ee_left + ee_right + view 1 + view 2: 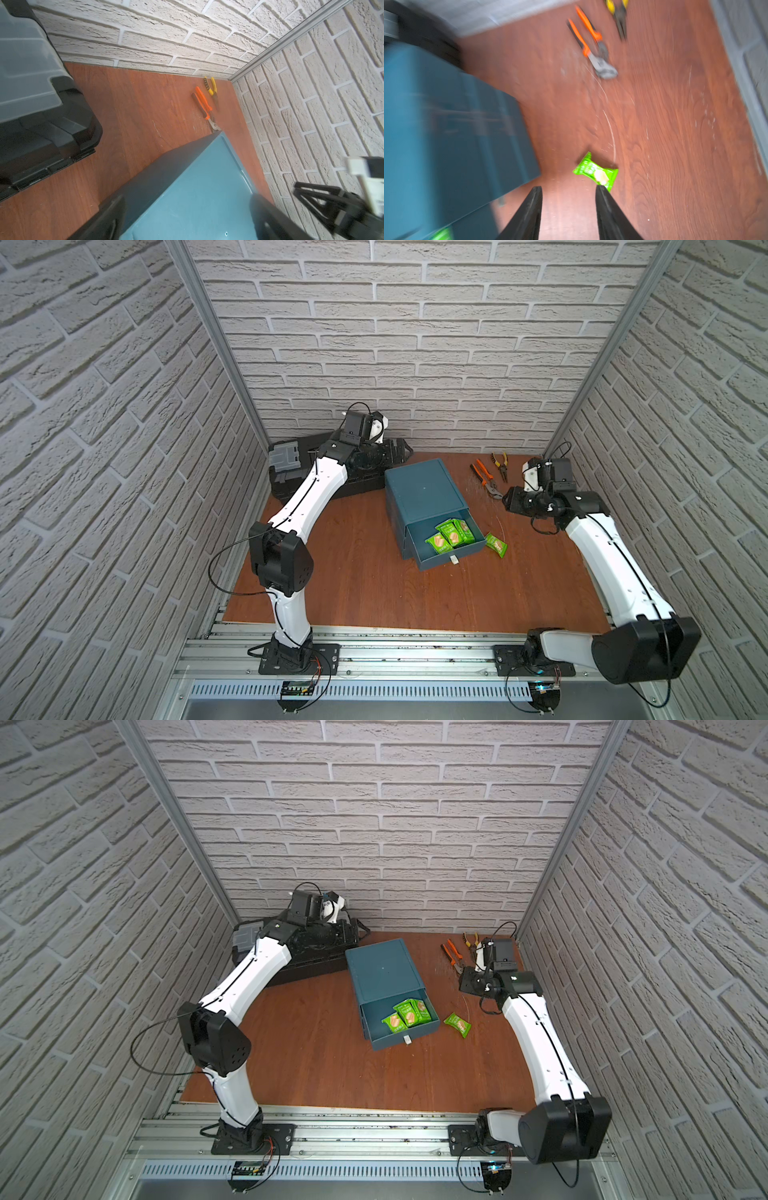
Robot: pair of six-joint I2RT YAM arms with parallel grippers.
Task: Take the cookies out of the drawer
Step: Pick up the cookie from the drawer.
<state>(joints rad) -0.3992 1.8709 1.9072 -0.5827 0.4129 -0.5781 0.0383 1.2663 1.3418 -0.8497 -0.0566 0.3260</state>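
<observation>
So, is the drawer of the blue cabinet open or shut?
Open: the drawer is pulled out from the blue cabinet, and green cookie packets lie inside it.

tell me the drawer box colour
The drawer box is teal blue, clearest in a top view.

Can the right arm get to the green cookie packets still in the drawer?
Probably yes. The drawer is pulled open with nothing covering the packets, and the right gripper hangs open and empty beside it. Only the drawer's low side wall lies between them.
</observation>
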